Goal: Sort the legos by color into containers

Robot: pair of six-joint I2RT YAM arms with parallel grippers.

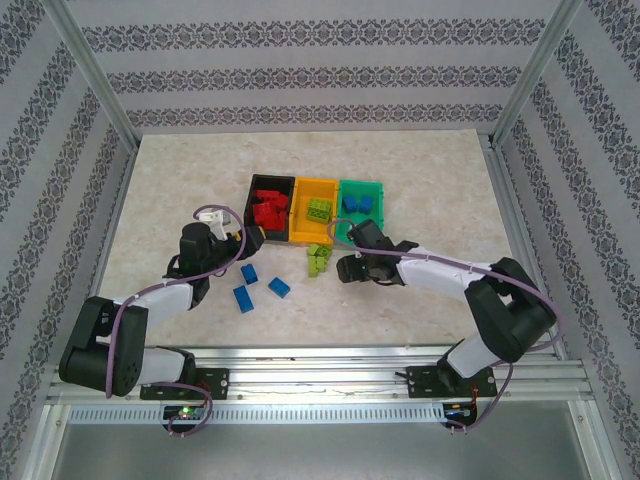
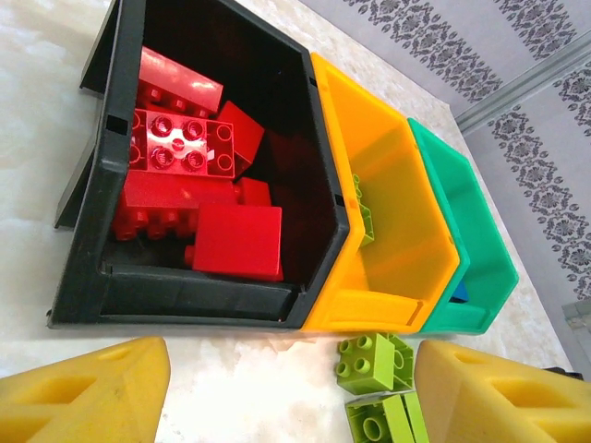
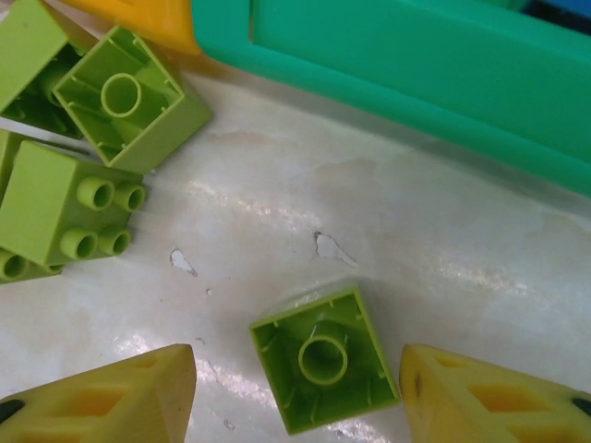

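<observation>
At the table's left, the left gripper (image 2: 291, 374) hung released and empty before the black rectangular plastic bin (image 2: 88, 231) of red studded bricks (image 2: 235, 242). Seen from above, three blue studded bricks (image 1: 243, 298) lay loose at its five o'clock. Next came the orange-yellow plastic bin (image 2: 397, 231). Rightward, the right gripper (image 3: 297, 369) stood unclenched astride an upturned lime green plastic brick (image 3: 323, 365) on the pale marbled tabletop (image 3: 416, 231), the green plastic bin (image 3: 416, 55) at twelve o'clock. That brick sat skewed; squaring the wrist before pinching its flat walls, then lifting clear toward the orange-yellow bin, looked wisest.
</observation>
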